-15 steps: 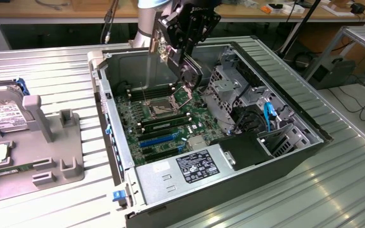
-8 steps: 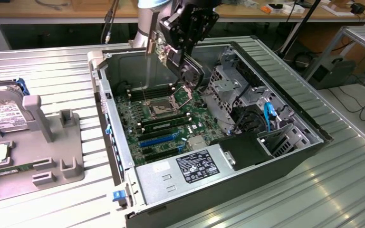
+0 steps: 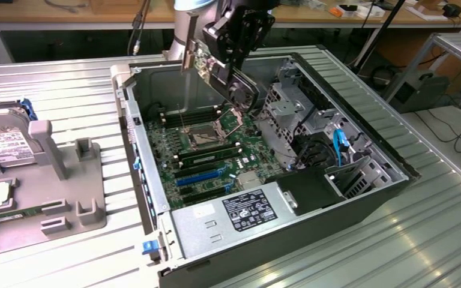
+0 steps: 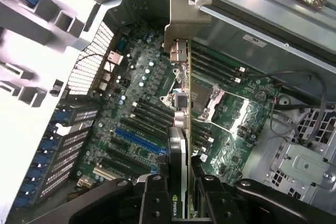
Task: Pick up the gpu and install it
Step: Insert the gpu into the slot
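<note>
My gripper (image 3: 237,60) hangs over the open computer case (image 3: 134,150), shut on the gpu (image 3: 245,91). The card is a thin board held on edge and tilted, with its silver bracket (image 3: 189,59) toward the case's back wall. It floats clear above the motherboard (image 3: 214,150), over the CPU socket area. In the wrist view the gpu (image 4: 177,145) runs edge-on away from the gripper (image 4: 181,195), gripped between the black fingers (image 4: 153,198), and its bracket (image 4: 182,19) is at the far end. The blue expansion slot (image 4: 137,139) lies on the board beside and below the card.
Inside the case are the CPU socket (image 3: 201,135), memory sticks (image 3: 206,157), a blue slot (image 3: 201,176), the power supply (image 3: 230,216) and a drive cage (image 3: 295,108). A grey fixture (image 3: 62,180) on the exterior view's left holds a hard drive (image 3: 2,147).
</note>
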Available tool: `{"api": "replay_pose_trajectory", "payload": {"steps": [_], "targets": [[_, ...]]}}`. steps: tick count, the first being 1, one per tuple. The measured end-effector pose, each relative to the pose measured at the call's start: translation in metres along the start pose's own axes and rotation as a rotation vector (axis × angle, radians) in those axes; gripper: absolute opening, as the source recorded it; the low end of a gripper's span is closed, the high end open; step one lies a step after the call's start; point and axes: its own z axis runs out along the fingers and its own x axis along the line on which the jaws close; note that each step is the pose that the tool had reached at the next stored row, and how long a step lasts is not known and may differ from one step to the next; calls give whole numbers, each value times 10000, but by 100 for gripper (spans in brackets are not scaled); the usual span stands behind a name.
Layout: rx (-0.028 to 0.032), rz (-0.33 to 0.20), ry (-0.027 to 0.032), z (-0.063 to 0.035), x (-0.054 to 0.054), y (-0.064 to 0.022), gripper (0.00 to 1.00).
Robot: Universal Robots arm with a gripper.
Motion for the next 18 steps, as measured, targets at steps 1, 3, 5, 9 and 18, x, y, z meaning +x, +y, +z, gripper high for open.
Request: {"api": "replay_pose_trajectory", "payload": {"steps": [1, 3, 5, 9, 18], "targets": [[3, -147, 9, 0, 0, 0, 27], [5, -313, 17, 0, 0, 0, 27], [8, -463, 25, 0, 0, 0, 27], [15, -918, 50, 0, 0, 0, 27], [29, -1776, 96, 0, 0, 0, 27]]}}
